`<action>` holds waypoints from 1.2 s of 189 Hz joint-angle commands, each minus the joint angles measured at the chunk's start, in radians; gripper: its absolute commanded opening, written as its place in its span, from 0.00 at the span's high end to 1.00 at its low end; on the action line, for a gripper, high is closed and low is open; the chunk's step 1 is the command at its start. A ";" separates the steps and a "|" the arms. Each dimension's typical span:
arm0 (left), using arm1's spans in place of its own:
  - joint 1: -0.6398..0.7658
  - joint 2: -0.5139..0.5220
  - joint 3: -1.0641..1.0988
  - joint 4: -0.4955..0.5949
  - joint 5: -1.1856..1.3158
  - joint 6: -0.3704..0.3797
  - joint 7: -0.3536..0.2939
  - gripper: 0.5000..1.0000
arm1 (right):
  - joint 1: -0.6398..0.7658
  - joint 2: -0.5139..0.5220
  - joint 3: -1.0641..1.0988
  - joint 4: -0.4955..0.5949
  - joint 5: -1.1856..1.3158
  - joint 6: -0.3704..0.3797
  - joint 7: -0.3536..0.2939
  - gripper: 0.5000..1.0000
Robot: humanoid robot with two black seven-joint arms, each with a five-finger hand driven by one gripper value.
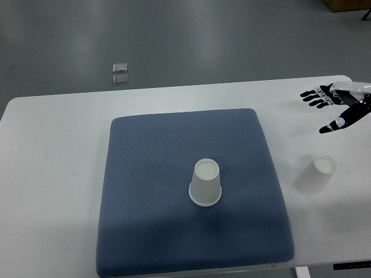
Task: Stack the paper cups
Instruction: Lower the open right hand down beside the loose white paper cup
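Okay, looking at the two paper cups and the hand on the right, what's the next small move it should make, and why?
Probably lower the right hand toward the paper cup on the bare table. That hand is open and empty, hovering just beyond that cup, which stands upside down off the blue mat. The other upside-down cup sits mid-mat, farther away, so the near one looks like the one to grasp first.

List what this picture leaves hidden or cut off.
- Right hand: top view, arm cut by the right edge.
- Left hand: out of frame.
- Cup on the mat and cup on the table: upside down, insides hidden.
- Mat: near edge partly cut by the bottom border.
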 commanded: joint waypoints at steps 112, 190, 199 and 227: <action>0.000 0.000 0.000 0.000 0.000 0.000 0.000 0.00 | -0.040 -0.090 -0.223 0.170 -0.093 -0.134 0.082 0.15; 0.000 0.000 0.000 0.000 0.000 0.000 0.000 0.00 | -0.046 -0.071 -0.390 0.169 -0.174 -0.425 0.134 0.16; 0.000 0.000 0.000 0.000 0.000 0.000 0.000 0.00 | -0.047 -0.071 -0.390 0.167 -0.174 -0.427 0.134 0.16; 0.000 0.000 0.000 0.000 0.000 0.000 0.000 0.00 | -0.046 -0.071 -0.390 0.163 -0.174 -0.427 0.134 0.17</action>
